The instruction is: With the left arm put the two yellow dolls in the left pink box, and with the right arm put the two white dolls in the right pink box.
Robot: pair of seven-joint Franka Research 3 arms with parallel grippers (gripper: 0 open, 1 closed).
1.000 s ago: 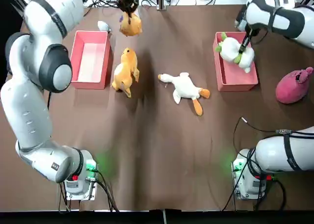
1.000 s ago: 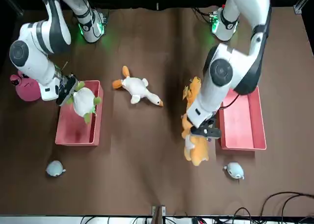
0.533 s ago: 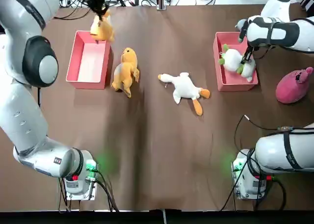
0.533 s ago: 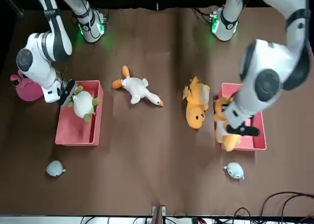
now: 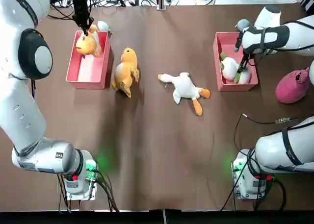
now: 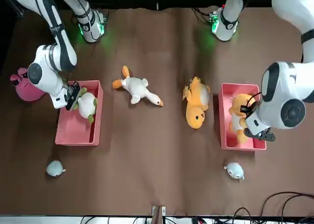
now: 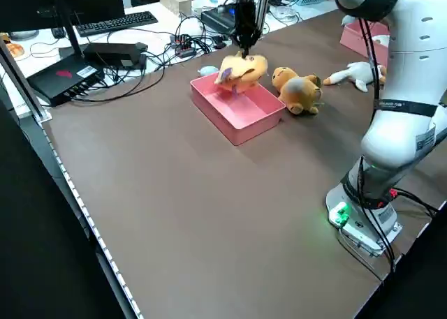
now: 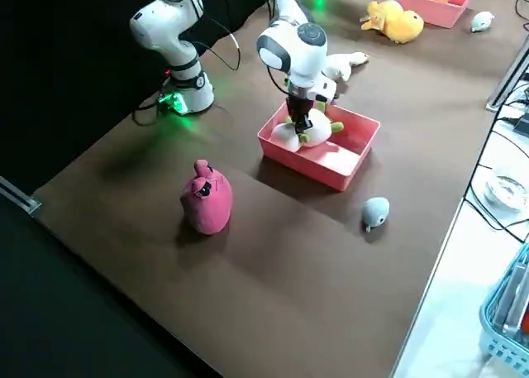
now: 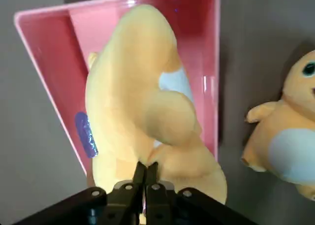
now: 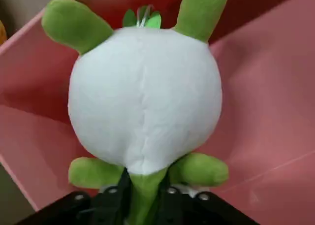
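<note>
Two pink boxes on the brown table, both shallow open-top rectangles with thin walls. The left box point(image 5: 84, 78) has one yellow doll point(image 5: 87, 43) hanging over its far end, pinched by the left gripper point(image 5: 87, 32); in the wrist view the fingers point(image 9: 139, 175) are pressed nearly together on a fold of plush. From the left side view the doll looks to be held above the box floor rather than resting on it, though I can't be sure it isn't touching. It's soft, golden, lumpy, with a pale patch and a small purple tag.

The right box point(image 5: 235, 85) holds the round white doll point(image 5: 229, 68), down inside at the end nearer the robot. The right gripper point(image 5: 240, 69) is clamped on it, fingers closed on the green bit at its base. That one is a smooth white ball with stubby green limbs and a little green sprout.

Out on the table: the second yellow doll point(image 5: 125, 71) lies just beside the left box, outside it, chubby with a paler belly. The goose point(image 5: 185, 89) lies flat mid-table between the boxes, long neck, orange feet. A pink plush point(image 5: 293, 86) sits near the right box, outside it. A small grey-blue toy point(image 6: 234, 170) sits beyond each box's far end; the other grey toy point(image 6: 55, 168) is on the right arm's side.
</note>
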